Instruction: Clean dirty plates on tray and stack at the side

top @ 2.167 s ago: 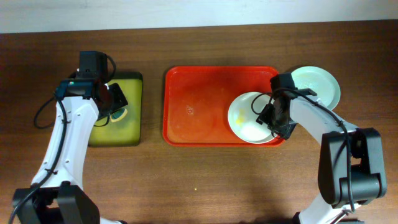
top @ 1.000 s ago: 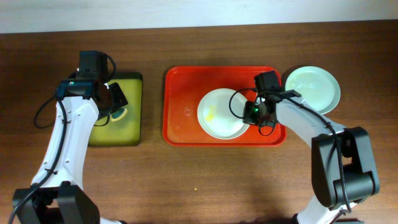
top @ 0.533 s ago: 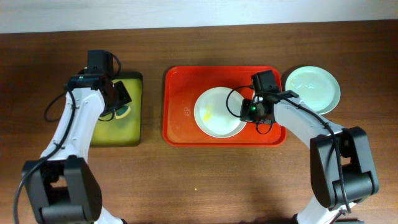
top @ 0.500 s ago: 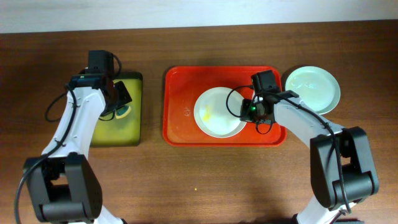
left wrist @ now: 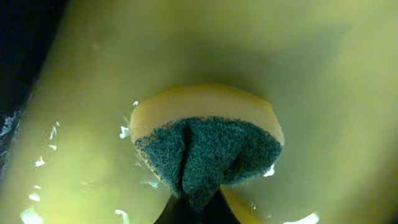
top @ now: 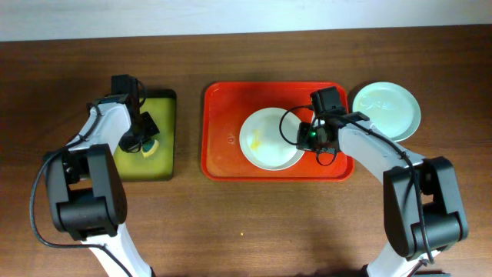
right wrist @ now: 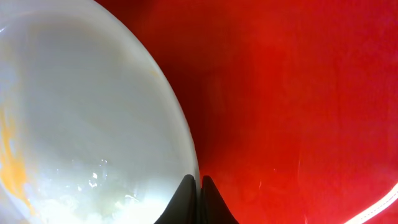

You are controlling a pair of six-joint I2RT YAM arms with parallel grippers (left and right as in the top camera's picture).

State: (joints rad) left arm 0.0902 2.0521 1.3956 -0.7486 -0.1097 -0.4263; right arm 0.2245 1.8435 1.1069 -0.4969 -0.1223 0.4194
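A white plate (top: 269, 138) with a yellow smear lies in the middle-right of the red-orange tray (top: 231, 115). My right gripper (top: 306, 138) is shut on its right rim. The right wrist view shows the two fingertips pinched together on the plate (right wrist: 81, 124) edge, the gripper (right wrist: 199, 182) just above the red tray (right wrist: 298, 93). A pale mint plate (top: 386, 108) sits on the table right of the tray. My left gripper (top: 141, 141) is shut on a yellow sponge with a green scouring face (left wrist: 208, 146), held just over the yellow-green tray (left wrist: 323, 74).
The small yellow-green tray (top: 157, 158) looks wet and glossy and lies left of the red tray. A narrow strip of brown table (top: 188, 131) separates the two trays. A white wall edge runs along the back.
The right gripper dragged the white plate from the tray's right end towards its middle. The left arm turned and shifted over the yellow-green tray, still holding the sponge.
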